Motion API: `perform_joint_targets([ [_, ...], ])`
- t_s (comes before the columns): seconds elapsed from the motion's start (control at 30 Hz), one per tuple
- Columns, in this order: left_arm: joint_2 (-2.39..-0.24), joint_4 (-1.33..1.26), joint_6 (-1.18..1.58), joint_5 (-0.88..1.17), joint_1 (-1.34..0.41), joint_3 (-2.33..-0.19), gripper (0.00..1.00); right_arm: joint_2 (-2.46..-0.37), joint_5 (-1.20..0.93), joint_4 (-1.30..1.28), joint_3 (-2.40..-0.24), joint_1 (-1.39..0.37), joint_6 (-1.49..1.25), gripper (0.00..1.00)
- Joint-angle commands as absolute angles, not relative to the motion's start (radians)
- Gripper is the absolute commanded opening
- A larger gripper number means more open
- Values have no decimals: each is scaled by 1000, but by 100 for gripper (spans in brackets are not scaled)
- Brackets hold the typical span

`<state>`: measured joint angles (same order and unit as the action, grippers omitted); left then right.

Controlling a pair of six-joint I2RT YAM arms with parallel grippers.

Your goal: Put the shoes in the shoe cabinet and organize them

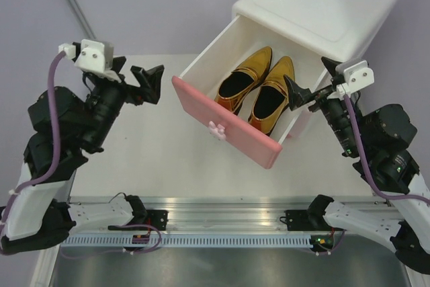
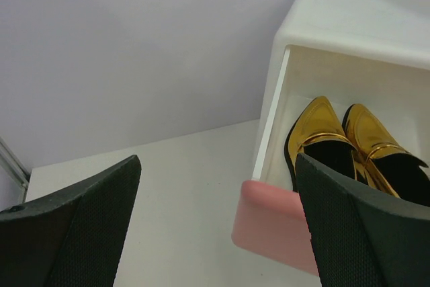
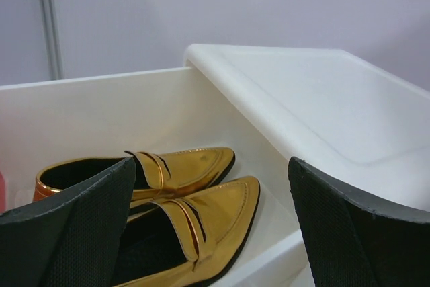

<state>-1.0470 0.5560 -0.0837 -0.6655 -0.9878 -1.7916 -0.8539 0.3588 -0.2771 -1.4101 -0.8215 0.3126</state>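
Gold shoes (image 1: 259, 92) sit in the open drawer (image 1: 225, 124), at the surface's (image 1: 134, 159) far right corner. Left hand (image 1: 156, 85) and right hand (image 1: 307, 75) are apart and empty; an off-centre push could jam the drawer.

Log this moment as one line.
drawer open | two gold shoes inside, side by side | left gripper open, empty | right gripper open, empty

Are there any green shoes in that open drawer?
No, the open drawer holds only two gold shoes.

My black two-finger left gripper (image 1: 158, 84) hovers raised, fingers spread wide. My black two-finger right gripper (image 1: 307, 74) gapes just as wide. Both angle inward, facing each other.
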Motion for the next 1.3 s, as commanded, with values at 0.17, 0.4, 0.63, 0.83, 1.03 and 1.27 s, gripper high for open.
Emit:
perform_joint_targets([
  [0.17,-991,1006,146,-459,-985,-1665,98,-726,580,-184,-1301,-821,270,98],
  [0.4,-1009,980,330,-298,-1031,-1531,97,-655,675,-175,-1279,-819,282,98],
  [0.63,-1072,879,313,-300,-1210,-1512,98,-630,724,-167,-1270,-819,298,98],
  [0.83,-1109,776,314,-409,-1247,-1523,91,-621,739,-175,-1267,-819,288,98],
  [1.03,-1181,765,308,-483,-1249,-1601,83,-591,755,-176,-1256,-821,273,98],
  [1.27,-1256,738,264,-463,-1253,-1703,58,-552,775,-189,-1249,-819,255,98],
])
